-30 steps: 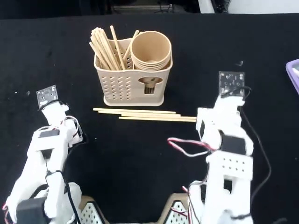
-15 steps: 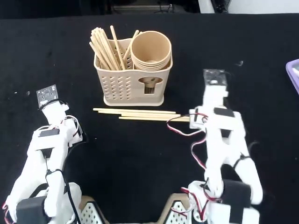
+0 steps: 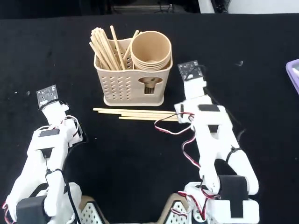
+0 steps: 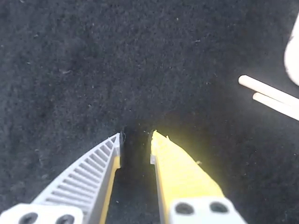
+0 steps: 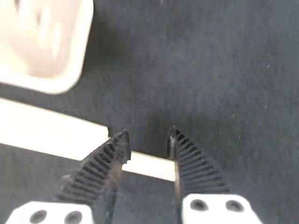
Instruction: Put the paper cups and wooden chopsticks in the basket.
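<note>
Right gripper (image 5: 148, 134), partly open, straddles one chopstick (image 5: 145, 165) end on the worktop (image 5: 224, 70); pinching so near the tip could swing it loose or scatter the other chopsticks (image 5: 46, 130).

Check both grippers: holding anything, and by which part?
Nothing held. The right gripper hangs open over one end of a loose chopstick; the left gripper is open and empty.

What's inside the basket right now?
A nested stack of paper cups fills one side of the basket, and a bundle of wooden chopsticks leans in the other. The basket's floor and the chopsticks' lower ends are hidden by its walls and the cups.
</note>
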{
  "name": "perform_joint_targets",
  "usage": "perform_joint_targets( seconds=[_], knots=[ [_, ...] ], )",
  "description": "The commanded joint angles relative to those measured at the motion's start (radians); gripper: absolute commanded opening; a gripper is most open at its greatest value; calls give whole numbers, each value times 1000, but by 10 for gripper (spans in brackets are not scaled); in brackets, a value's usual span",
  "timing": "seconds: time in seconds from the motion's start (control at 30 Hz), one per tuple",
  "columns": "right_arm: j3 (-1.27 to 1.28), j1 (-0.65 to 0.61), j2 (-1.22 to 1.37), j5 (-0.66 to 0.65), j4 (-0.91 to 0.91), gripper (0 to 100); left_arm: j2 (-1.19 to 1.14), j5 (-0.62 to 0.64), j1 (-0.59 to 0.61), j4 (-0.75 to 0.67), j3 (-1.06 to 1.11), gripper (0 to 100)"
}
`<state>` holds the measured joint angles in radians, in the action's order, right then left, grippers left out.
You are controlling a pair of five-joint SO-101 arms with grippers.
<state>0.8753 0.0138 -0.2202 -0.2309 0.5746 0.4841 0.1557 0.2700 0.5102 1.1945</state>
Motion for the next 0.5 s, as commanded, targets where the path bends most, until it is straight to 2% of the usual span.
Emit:
perform_joint_targets(
  seconds=[0.0,0.27,0.47],
  knots=[
    [-41,-20,2,135,-78,117,0,-9,-10,-2,-56,116],
    [-50,-21,151,259,-186,113,2,-9,-8,0,-56,116],
    [-51,-25,205,264,-226,113,2,-9,-8,0,-56,116]
  ],
)
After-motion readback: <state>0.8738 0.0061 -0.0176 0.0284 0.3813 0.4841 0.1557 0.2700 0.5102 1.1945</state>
